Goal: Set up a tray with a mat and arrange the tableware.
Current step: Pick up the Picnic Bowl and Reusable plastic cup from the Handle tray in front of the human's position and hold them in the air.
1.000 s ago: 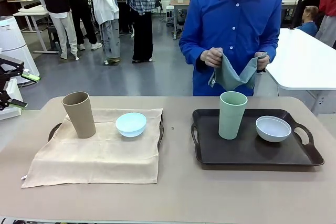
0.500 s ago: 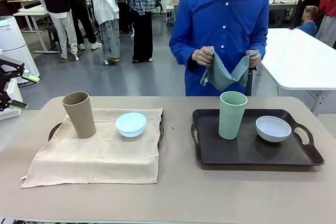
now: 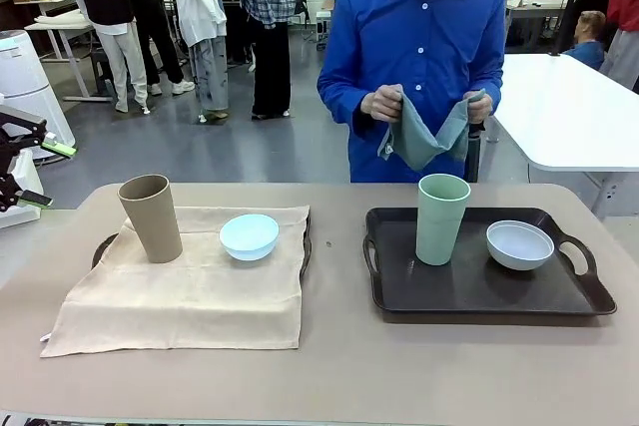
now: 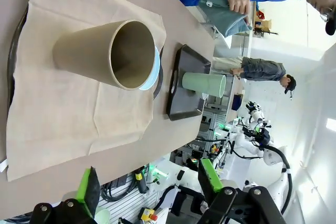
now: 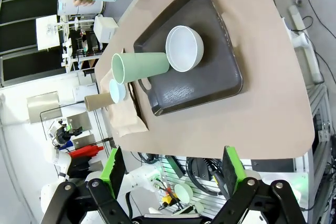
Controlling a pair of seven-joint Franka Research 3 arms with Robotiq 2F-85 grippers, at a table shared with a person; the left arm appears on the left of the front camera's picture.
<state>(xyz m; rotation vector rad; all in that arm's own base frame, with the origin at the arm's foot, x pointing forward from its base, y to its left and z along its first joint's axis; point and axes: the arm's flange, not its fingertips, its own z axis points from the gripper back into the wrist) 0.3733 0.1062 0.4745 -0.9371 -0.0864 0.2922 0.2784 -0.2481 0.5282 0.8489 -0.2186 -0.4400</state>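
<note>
Mint tumbler (image 3: 441, 218) upright on bare right tray (image 3: 479, 291), left of white bowl (image 3: 519, 244); nearer right fingers (image 5: 231, 169), wide, empty; left fingers (image 4: 88, 187) wide too.

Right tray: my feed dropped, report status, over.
Left tool, right tool open, empty. Person holds mat beyond unlined right tray. Mint tumbler, white bowl on it, in the mat's way.

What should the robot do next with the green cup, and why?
Probably the right claw, which is open, should lift the mint tumbler off the dark tray. That tray is bare under the tumbler and white bowl, and the person holds a grey-green cloth beyond it, likely the mat.
</note>
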